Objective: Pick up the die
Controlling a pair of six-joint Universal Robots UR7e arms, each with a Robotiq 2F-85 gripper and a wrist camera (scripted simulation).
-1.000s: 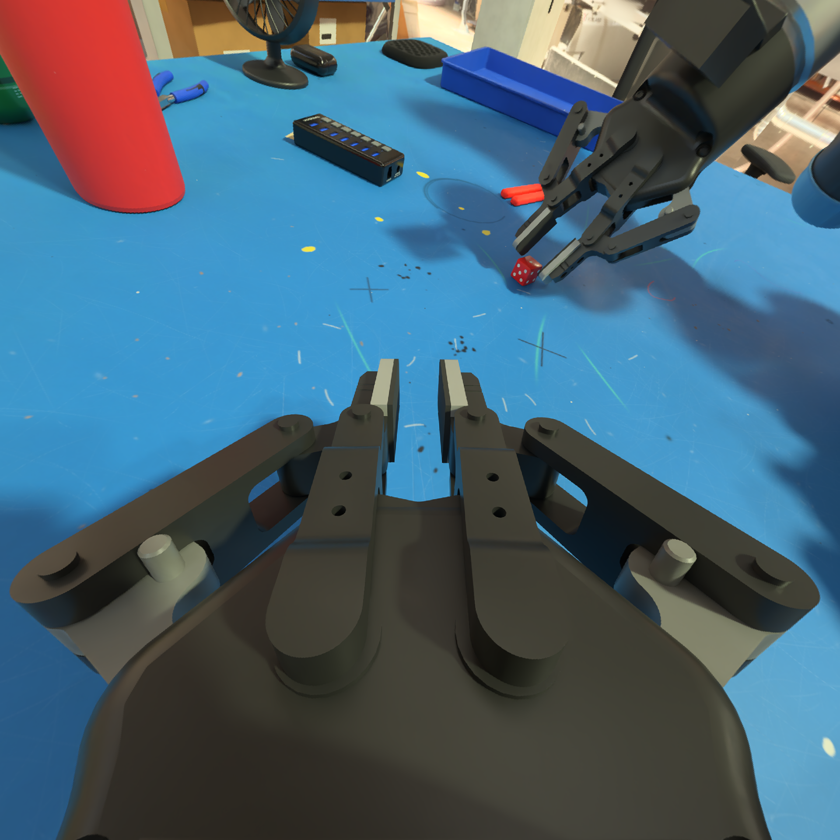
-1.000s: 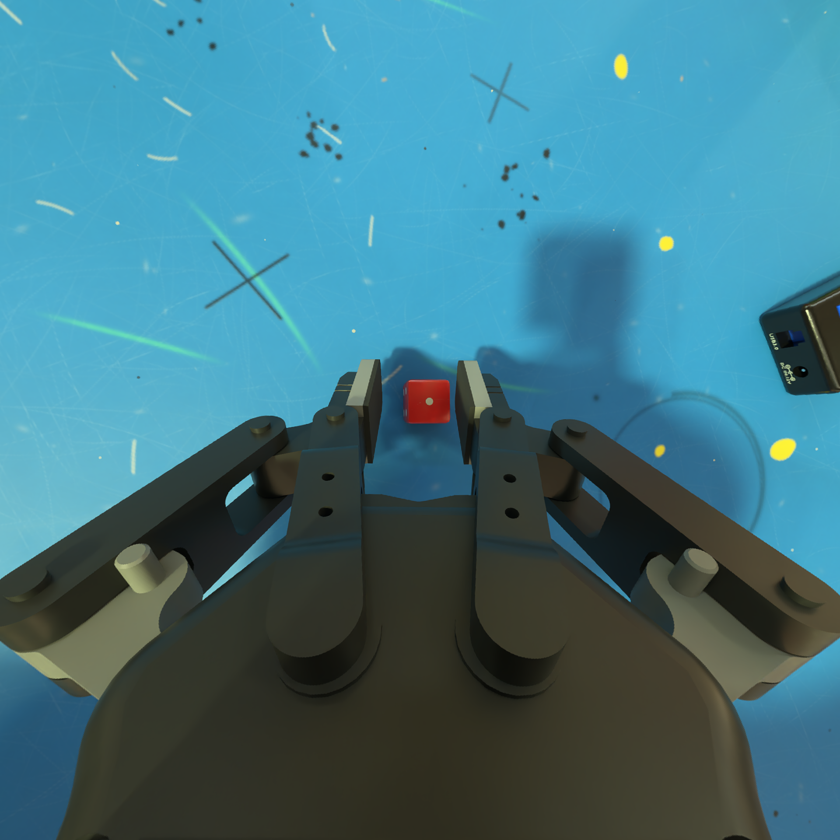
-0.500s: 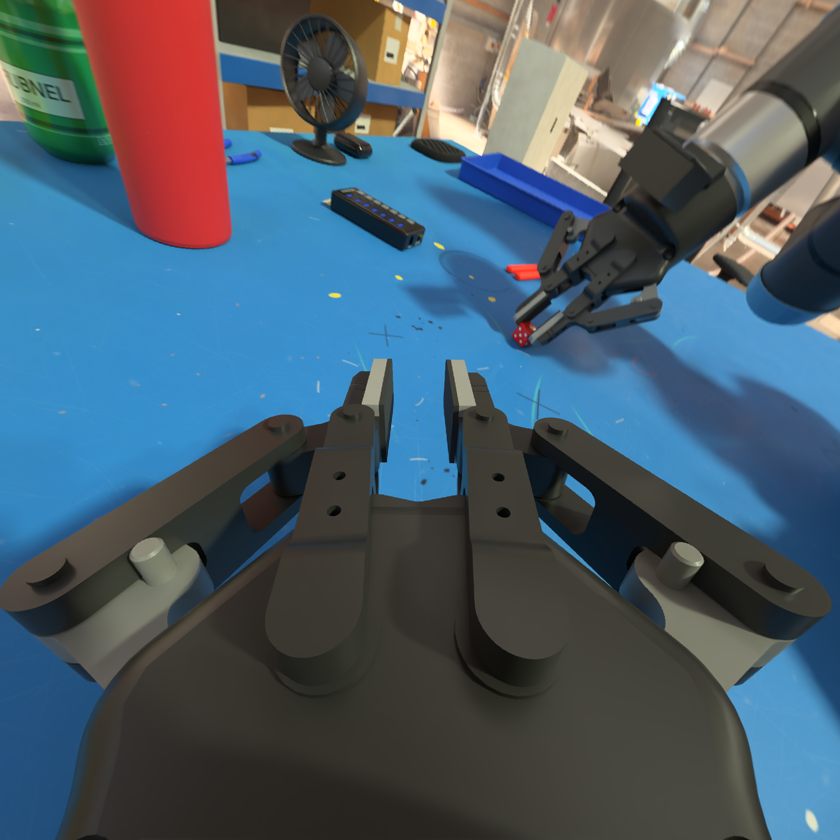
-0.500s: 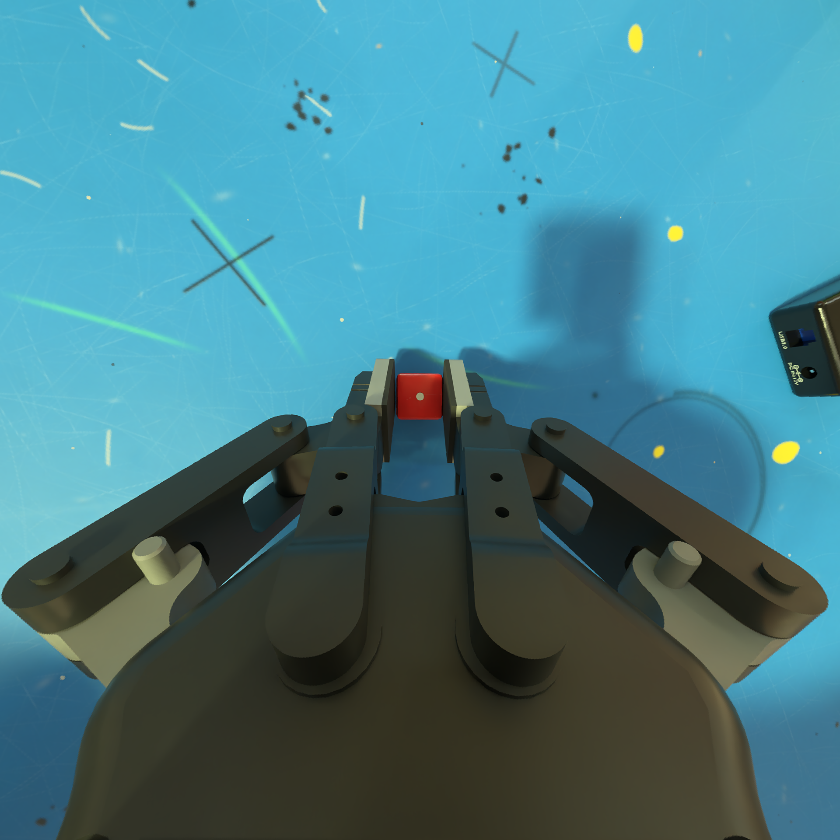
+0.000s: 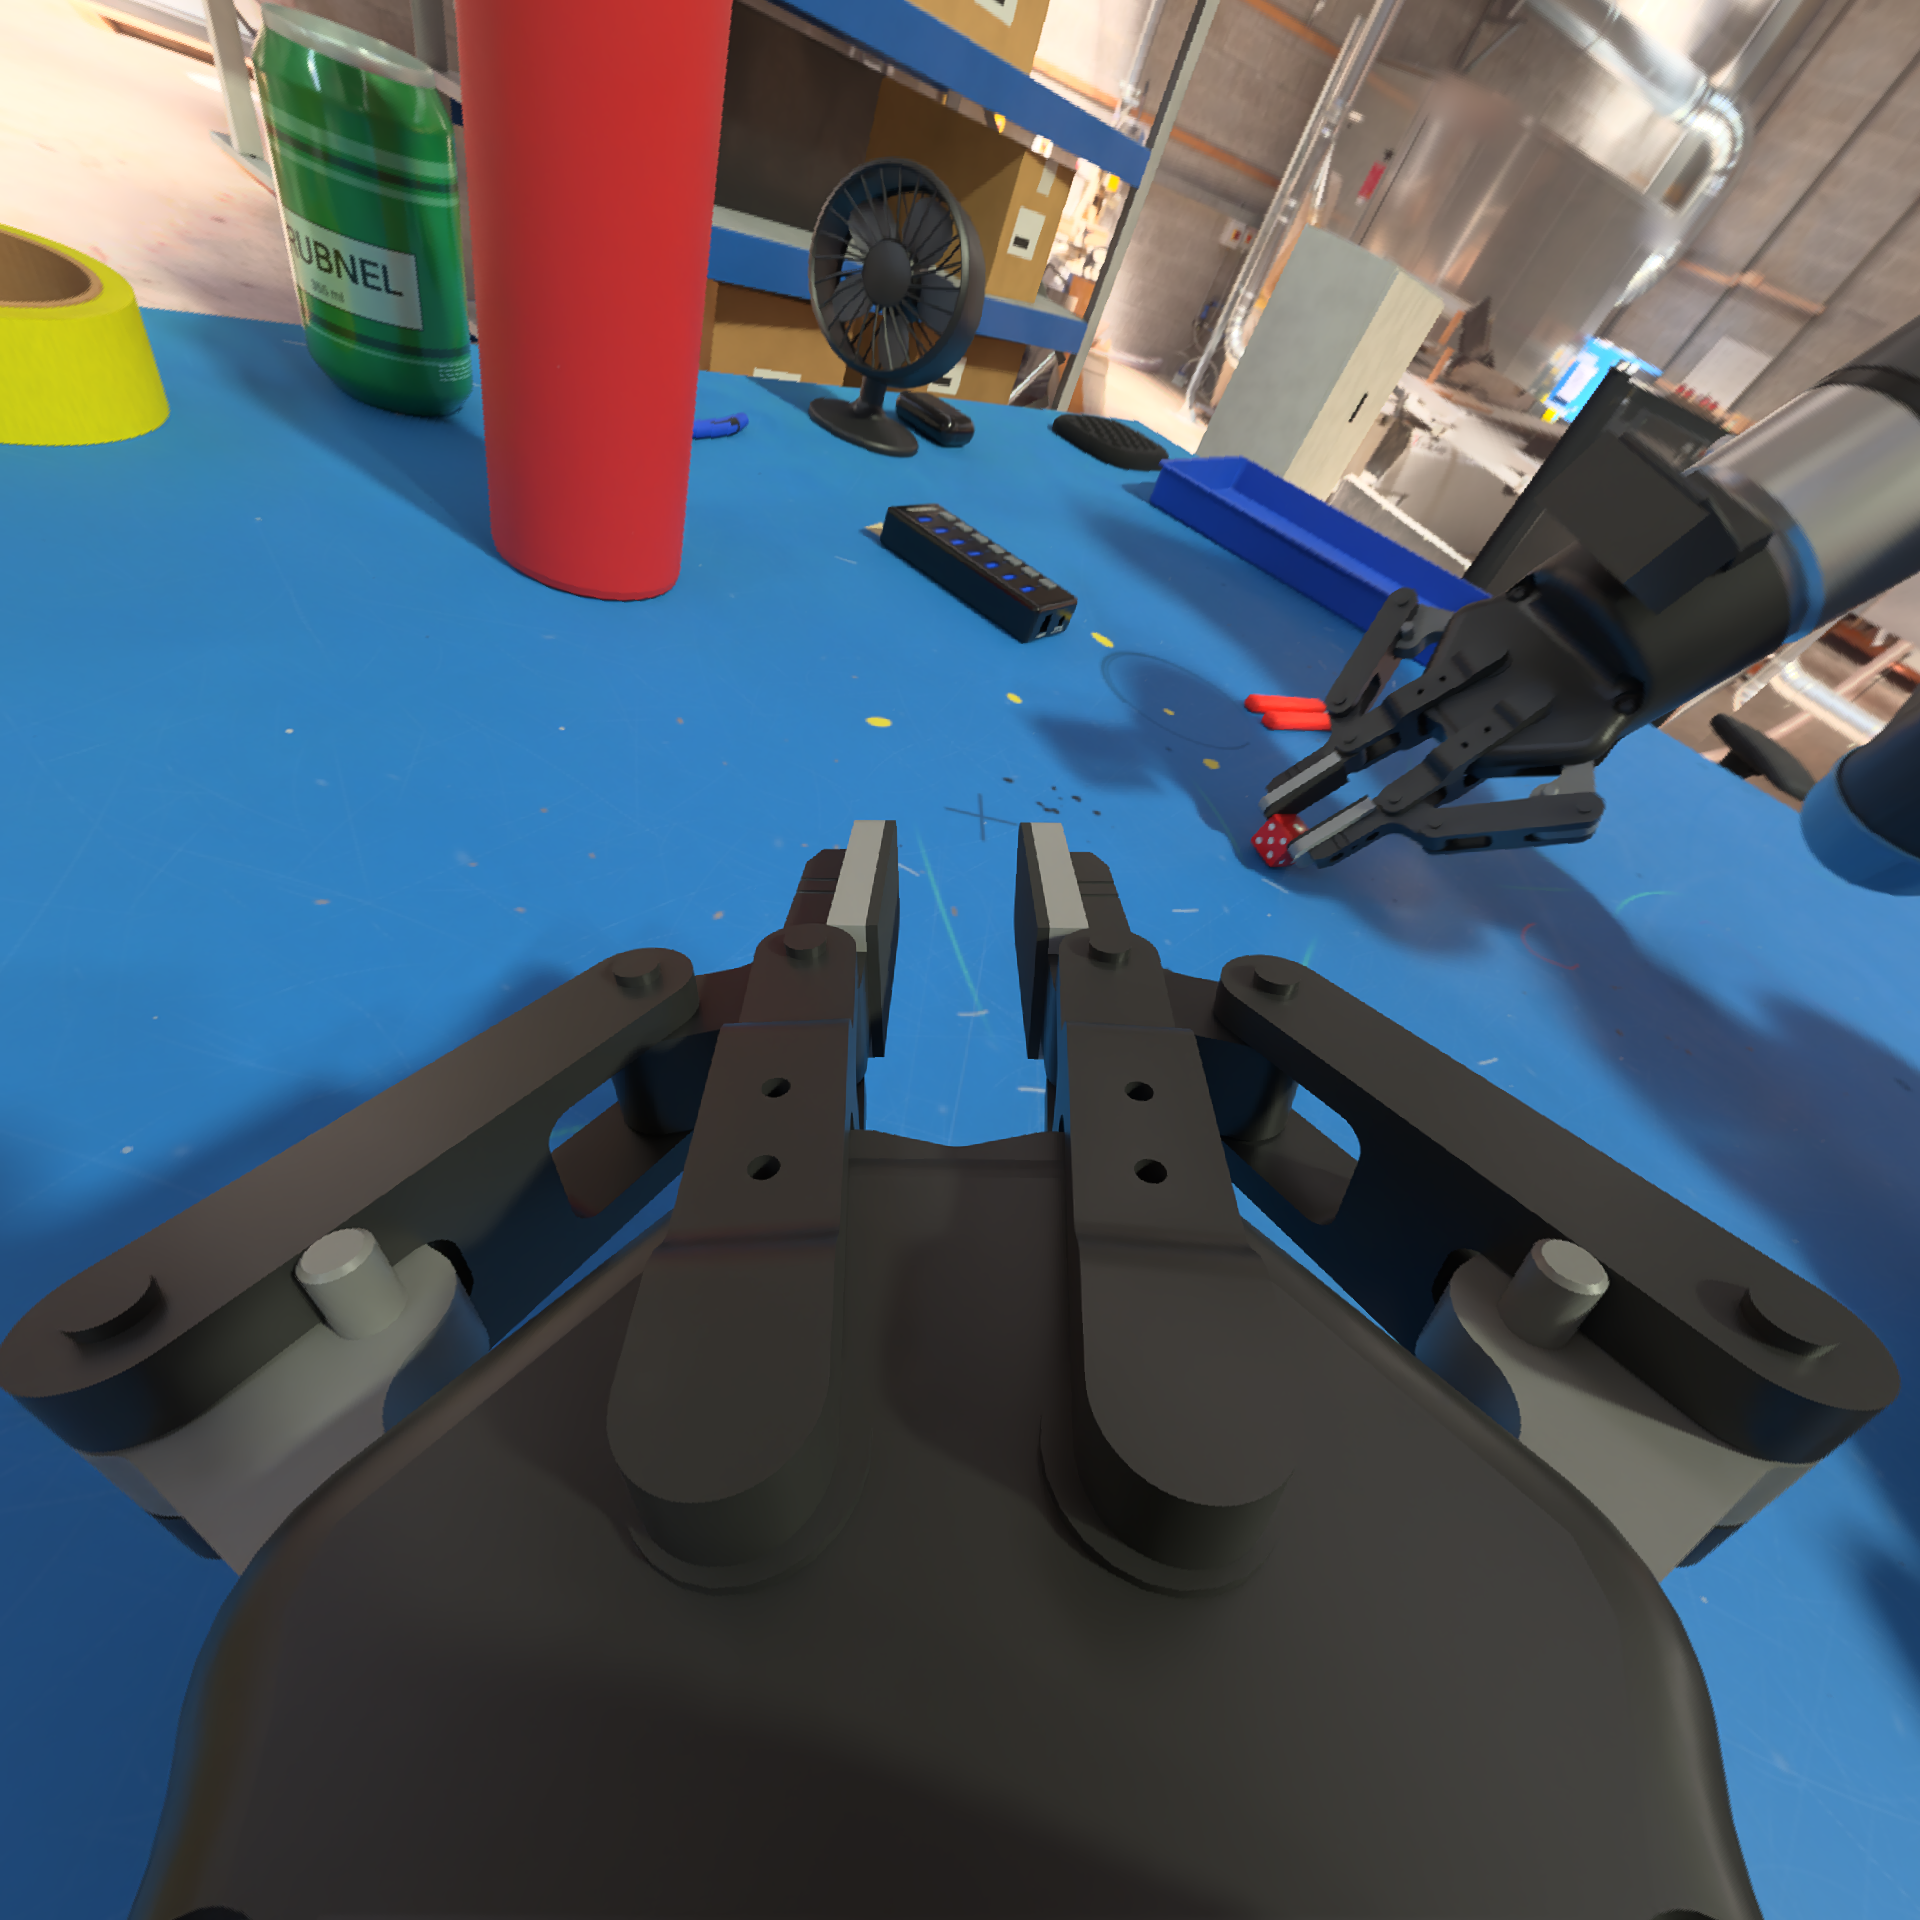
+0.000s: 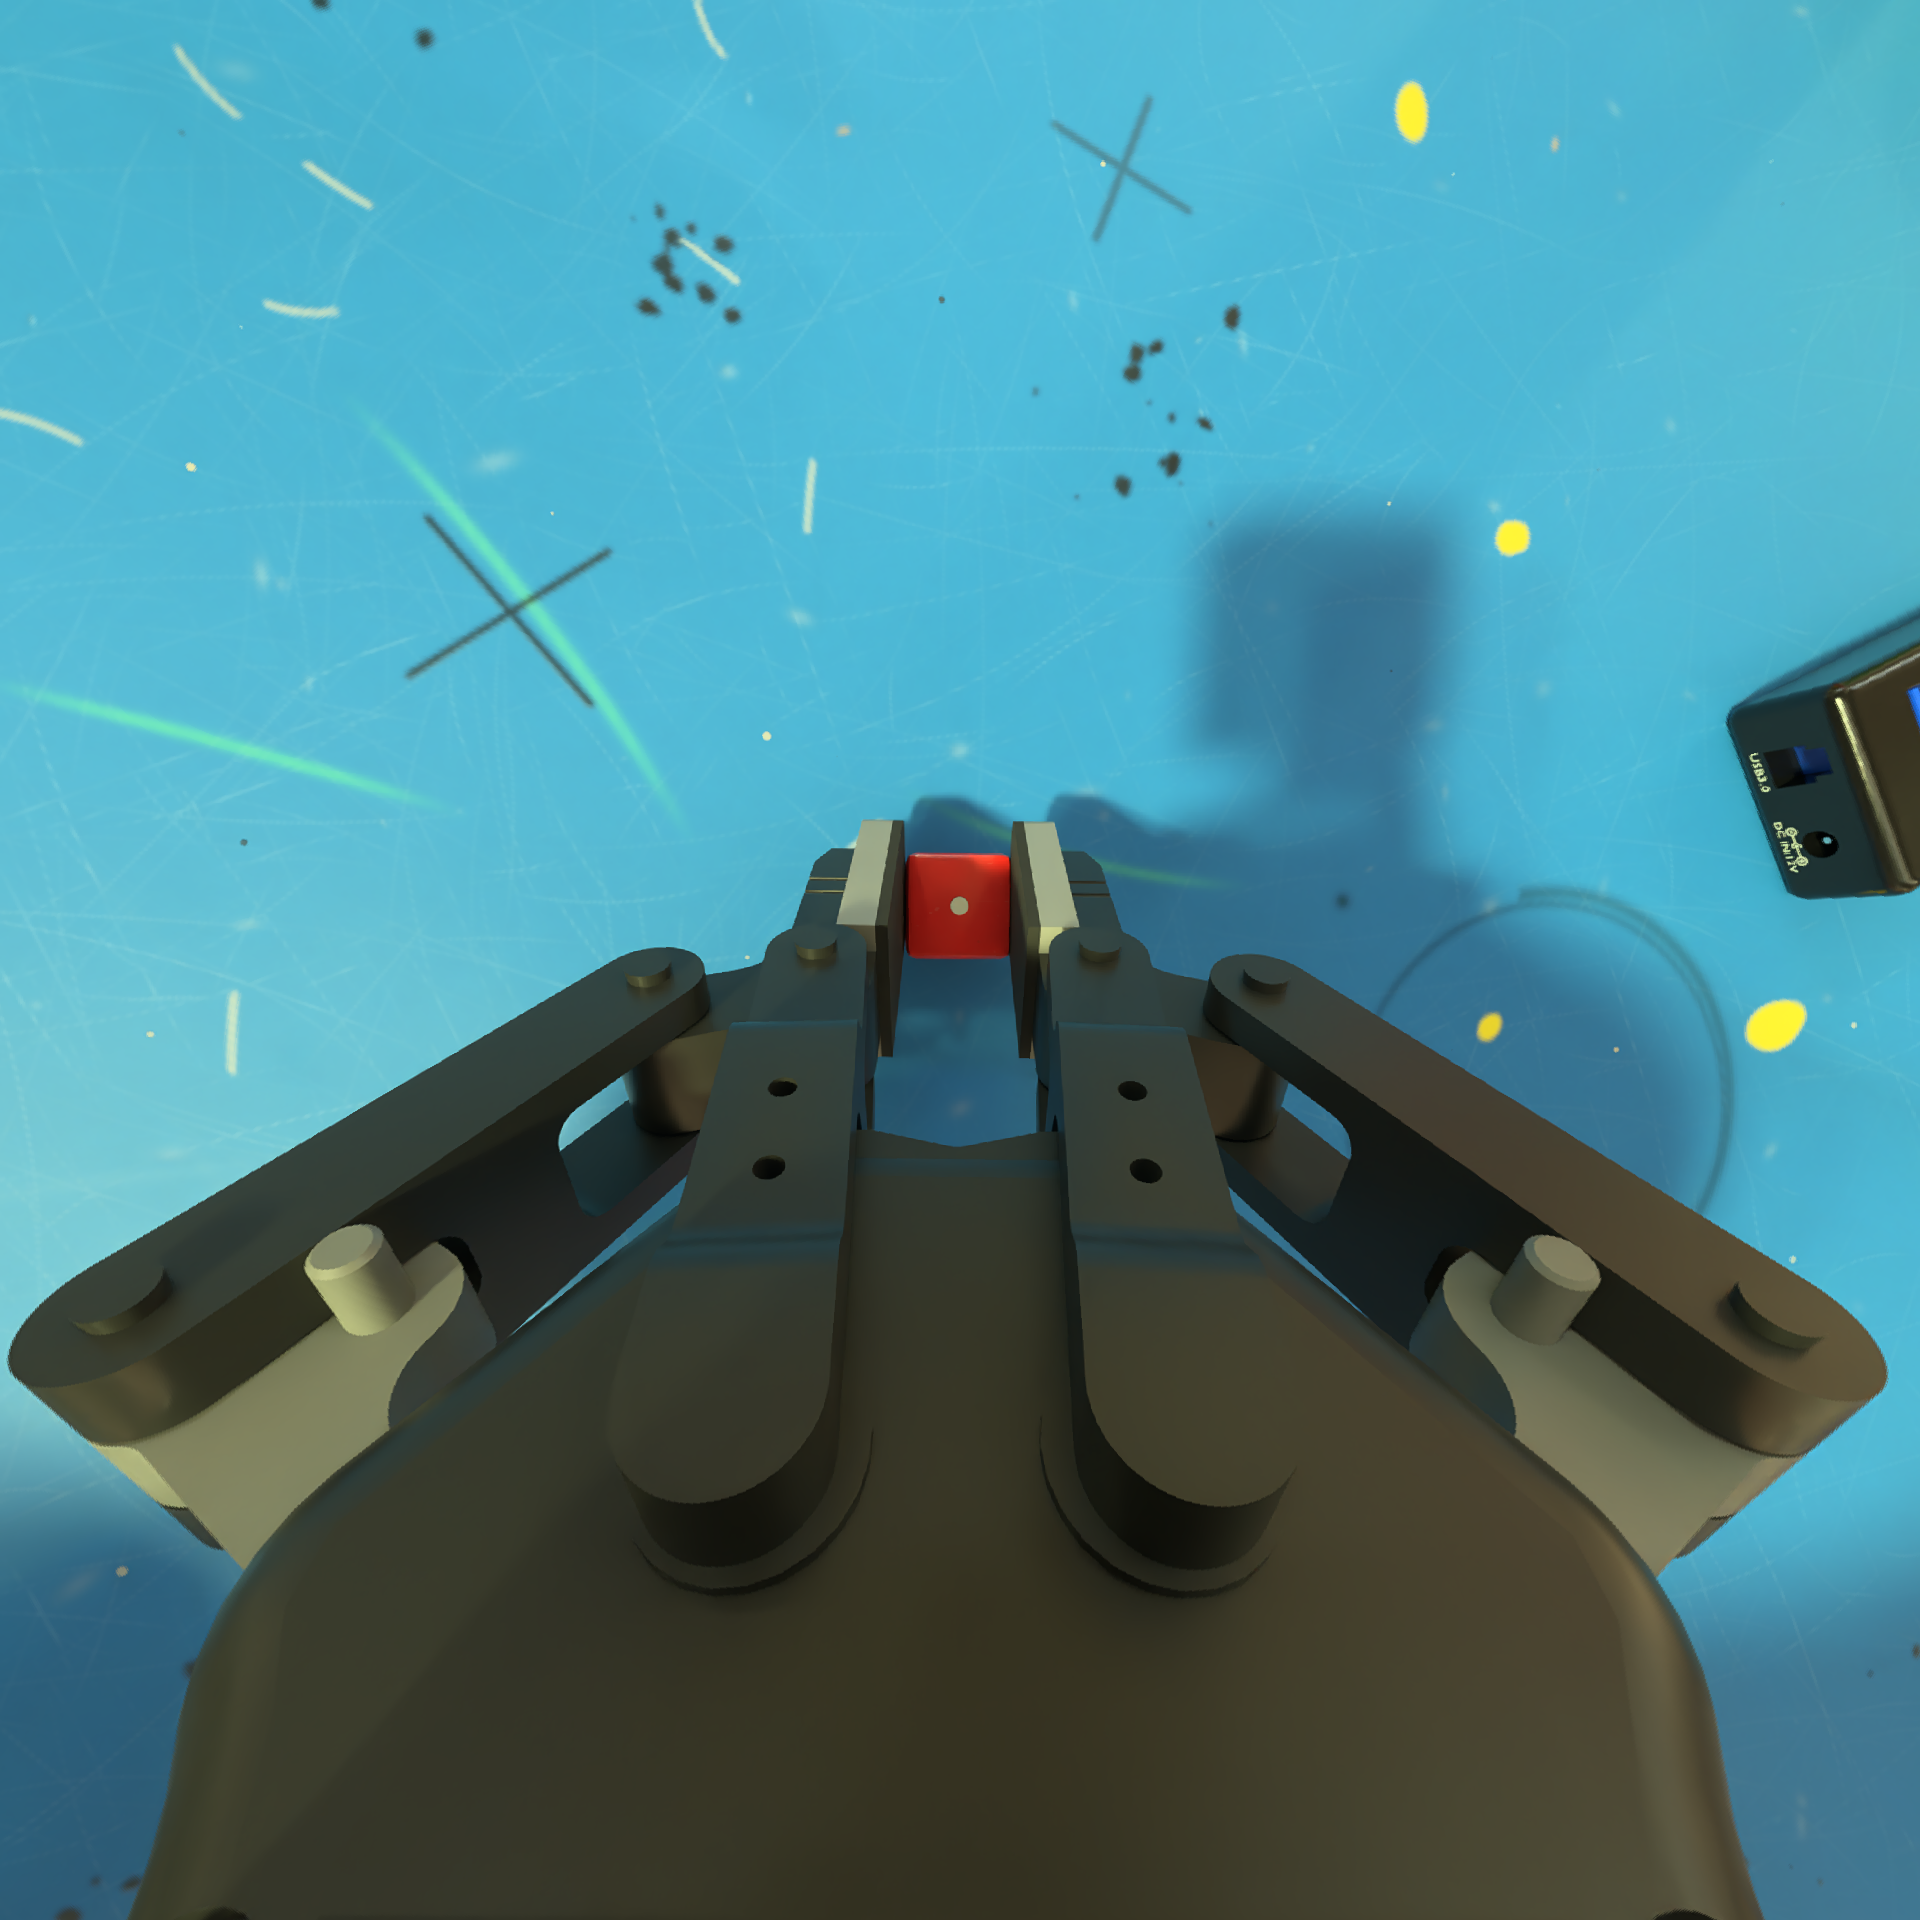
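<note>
The die [image 6: 956, 904] is a small red cube with white pips, one pip facing the right wrist camera. My right gripper [image 6: 956, 868] is shut on it, a pad pressed on each side. In the left wrist view the die [image 5: 1278, 840] sits at the tips of the right gripper [image 5: 1297, 831], at or barely above the blue table [image 5: 520, 831]; I cannot tell which. My left gripper [image 5: 958, 873] hovers over the table left of the die, fingers a little apart with nothing between them.
A tall red cup [image 5: 592, 312], a green can [image 5: 364, 229] and a yellow tape roll [image 5: 62, 353] stand at the far left. A black hub [image 5: 977, 571] [image 6: 1839, 779], a fan [image 5: 894, 301], a blue tray [image 5: 1299, 530] and red handles [image 5: 1288, 712] lie beyond.
My right gripper has closed from open around the die to shut on it. My left gripper has pulled back and tilted up, its fingers spreading slightly.
</note>
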